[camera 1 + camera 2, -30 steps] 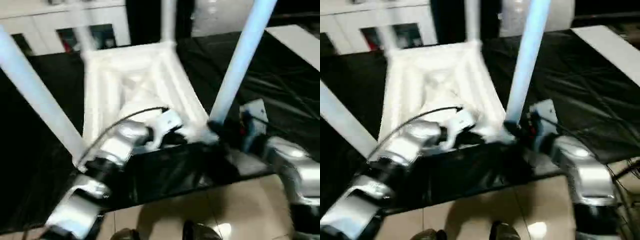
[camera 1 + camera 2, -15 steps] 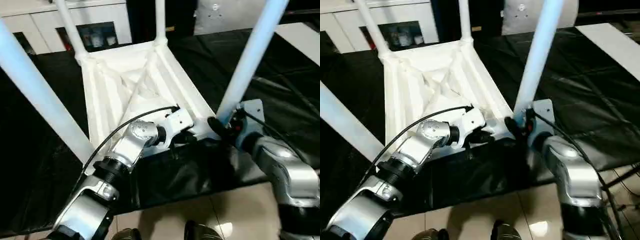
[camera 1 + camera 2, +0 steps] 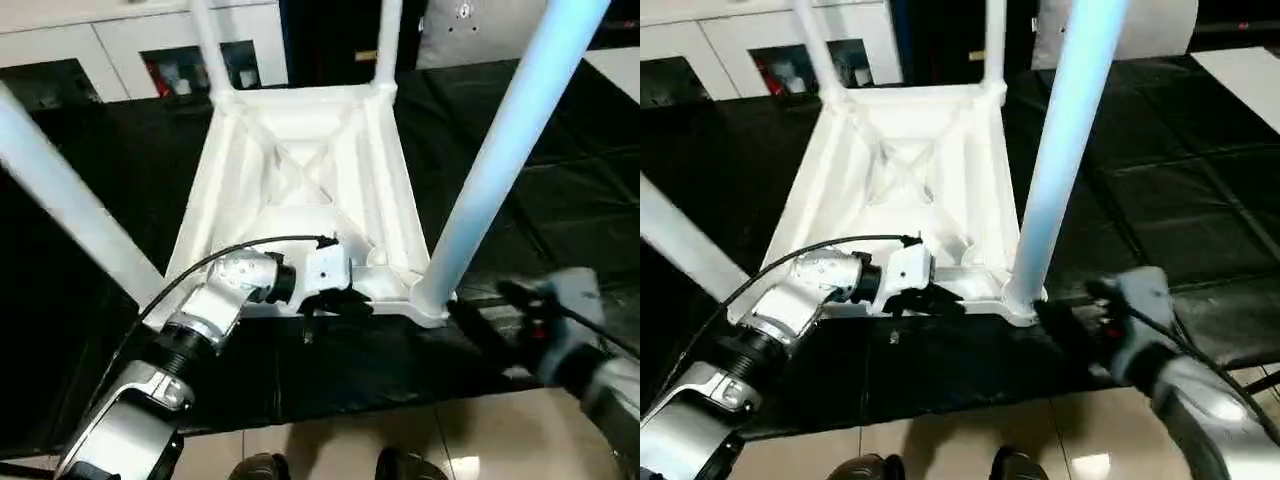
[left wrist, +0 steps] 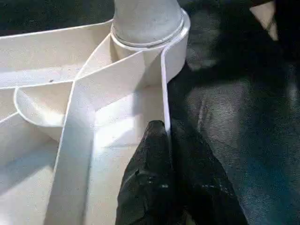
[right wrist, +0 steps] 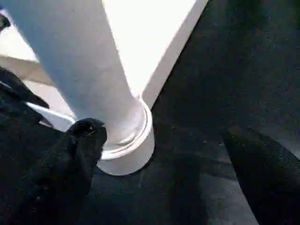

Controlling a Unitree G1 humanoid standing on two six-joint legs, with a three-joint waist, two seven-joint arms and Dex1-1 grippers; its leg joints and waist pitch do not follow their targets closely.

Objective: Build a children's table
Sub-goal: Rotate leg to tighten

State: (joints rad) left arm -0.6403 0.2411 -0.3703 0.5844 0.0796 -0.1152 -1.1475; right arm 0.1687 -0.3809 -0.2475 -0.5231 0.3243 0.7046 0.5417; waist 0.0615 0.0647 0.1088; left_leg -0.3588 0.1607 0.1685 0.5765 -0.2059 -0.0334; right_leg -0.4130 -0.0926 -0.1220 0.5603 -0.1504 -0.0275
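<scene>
The children's table [image 3: 300, 170] lies upside down on the black-covered worktable [image 3: 560, 210], ribbed underside up, with all four white legs standing in the corner sockets. The near right leg [image 3: 500, 170] rises steeply beside my right gripper [image 3: 490, 310]. That gripper is open just short of the leg's socket [image 5: 126, 154], its fingers [image 5: 79, 154] spread wide and touching nothing. My left gripper [image 3: 335, 298] is shut on the table top's near rim [image 4: 164, 93], its black fingers [image 4: 150, 178] pinching the thin wall close to the near right socket.
White cabinets [image 3: 100, 40] stand behind the worktable, and a white board [image 3: 1240, 70] lies at its far right. The worktable's front edge is just below my grippers, with tiled floor [image 3: 400, 430] beneath it.
My right gripper has opened and drawn back from the near right leg toward the worktable's front edge. The left gripper keeps its pinch on the rim. The camera view has shifted.
</scene>
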